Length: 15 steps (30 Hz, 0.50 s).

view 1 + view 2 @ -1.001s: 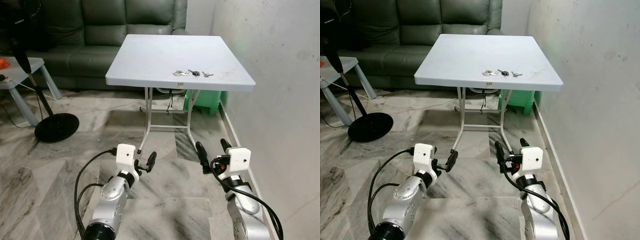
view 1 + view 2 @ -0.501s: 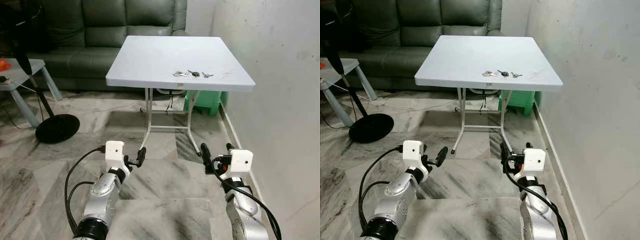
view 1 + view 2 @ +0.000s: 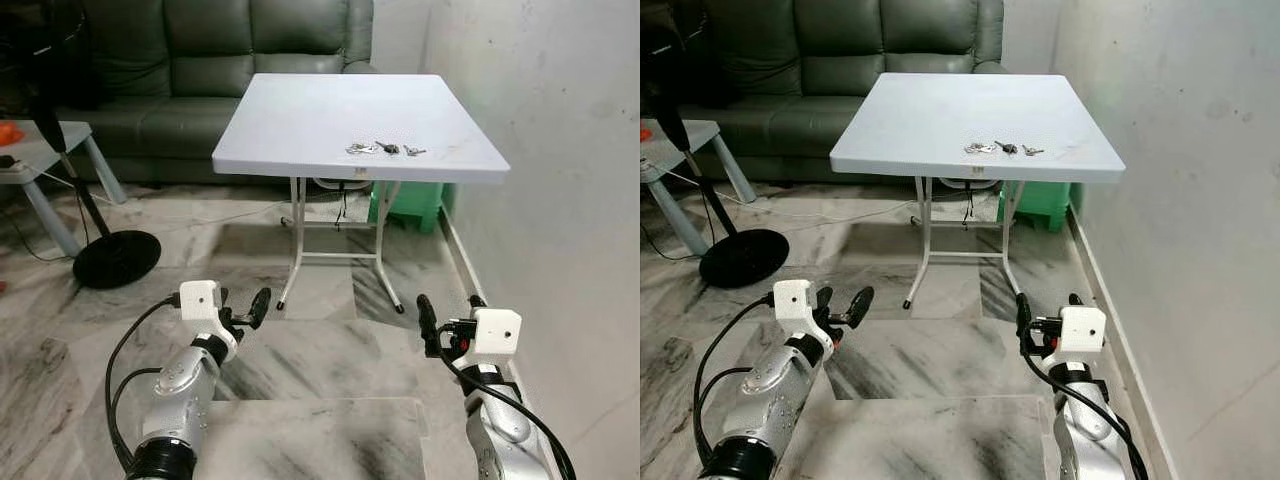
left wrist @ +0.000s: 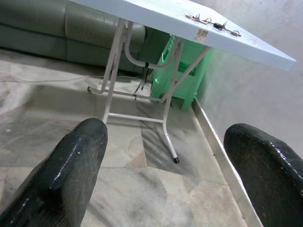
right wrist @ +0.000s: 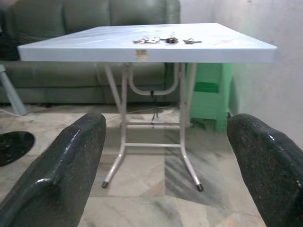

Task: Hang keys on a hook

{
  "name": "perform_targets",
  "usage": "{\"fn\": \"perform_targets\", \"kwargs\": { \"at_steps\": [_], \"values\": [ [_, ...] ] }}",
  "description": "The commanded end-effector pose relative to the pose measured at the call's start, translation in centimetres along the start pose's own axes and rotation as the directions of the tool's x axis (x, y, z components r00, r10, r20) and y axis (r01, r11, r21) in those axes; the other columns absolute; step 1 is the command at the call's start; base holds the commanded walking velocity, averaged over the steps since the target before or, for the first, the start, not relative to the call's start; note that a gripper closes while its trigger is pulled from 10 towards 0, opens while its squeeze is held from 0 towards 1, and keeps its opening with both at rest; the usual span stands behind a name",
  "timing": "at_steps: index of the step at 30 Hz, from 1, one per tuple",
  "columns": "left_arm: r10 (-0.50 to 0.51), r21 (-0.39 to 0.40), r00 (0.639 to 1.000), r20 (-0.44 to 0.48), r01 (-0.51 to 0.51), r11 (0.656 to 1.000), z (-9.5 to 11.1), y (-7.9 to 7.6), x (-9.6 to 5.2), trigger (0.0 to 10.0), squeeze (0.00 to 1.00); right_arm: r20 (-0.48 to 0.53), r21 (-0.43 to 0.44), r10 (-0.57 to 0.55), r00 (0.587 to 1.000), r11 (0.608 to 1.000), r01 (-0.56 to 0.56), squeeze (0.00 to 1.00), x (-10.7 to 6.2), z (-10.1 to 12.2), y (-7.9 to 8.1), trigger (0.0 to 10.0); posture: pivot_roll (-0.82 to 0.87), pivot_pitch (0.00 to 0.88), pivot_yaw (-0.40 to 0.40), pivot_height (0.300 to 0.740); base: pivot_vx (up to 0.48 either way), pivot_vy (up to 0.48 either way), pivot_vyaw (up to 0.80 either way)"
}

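Observation:
A bunch of keys (image 3: pixel 385 149) lies near the front edge of the white folding table (image 3: pixel 300 110), toward its right side. The same keys (image 4: pixel 213 23) sit on the tabletop ahead of both wrist cameras. My left gripper (image 3: pixel 243 305) hovers at about tabletop height, in front of the table and to its left, open and holding nothing. My right gripper (image 3: pixel 450 312) hangs at the same height on the right, near the wall, also open and empty. Both stand well short of the table. In the right wrist view the keys (image 5: pixel 165 40) lie straight ahead between the spread fingers (image 5: pixel 57 170).
A dark green sofa (image 3: pixel 200 60) stands behind the table. A fan's black round base (image 3: pixel 117 257) and pole are at the left, beside a small grey side table (image 3: pixel 40 150). A green stool (image 3: pixel 410 205) sits under the table. A white wall (image 3: pixel 560 200) runs along the right.
Both arms have spread apart: the left gripper swung out to the left, the right gripper moved right and slightly lower. The keys and table have not moved.

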<state>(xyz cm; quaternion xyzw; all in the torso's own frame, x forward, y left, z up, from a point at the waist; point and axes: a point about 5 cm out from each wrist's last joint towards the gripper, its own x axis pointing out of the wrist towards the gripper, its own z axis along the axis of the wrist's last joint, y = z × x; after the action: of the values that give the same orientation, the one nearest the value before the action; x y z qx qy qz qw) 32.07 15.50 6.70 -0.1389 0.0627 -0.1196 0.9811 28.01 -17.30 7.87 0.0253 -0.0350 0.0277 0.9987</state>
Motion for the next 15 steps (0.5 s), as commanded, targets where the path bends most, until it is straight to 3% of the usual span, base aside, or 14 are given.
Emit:
{"fn": "perform_targets", "kwargs": {
  "at_steps": [1,15],
  "values": [
    [-0.010,0.006,1.000,0.007,0.010,1.000,0.5,-0.3,0.4,10.0,0.00,0.040,-0.006,0.010,0.999,1.000,-0.010,0.00,0.3,0.9,0.1,10.0,-0.05,0.000,0.023,0.740,0.000,0.000,0.00],
    [0.009,0.023,1.000,0.004,-0.009,1.000,0.0,-0.6,0.2,10.0,0.00,0.036,-0.010,0.047,0.998,0.999,-0.047,0.00,0.0,0.5,1.2,10.0,-0.04,0.000,0.016,0.740,0.000,0.000,0.00]
  ]
}}
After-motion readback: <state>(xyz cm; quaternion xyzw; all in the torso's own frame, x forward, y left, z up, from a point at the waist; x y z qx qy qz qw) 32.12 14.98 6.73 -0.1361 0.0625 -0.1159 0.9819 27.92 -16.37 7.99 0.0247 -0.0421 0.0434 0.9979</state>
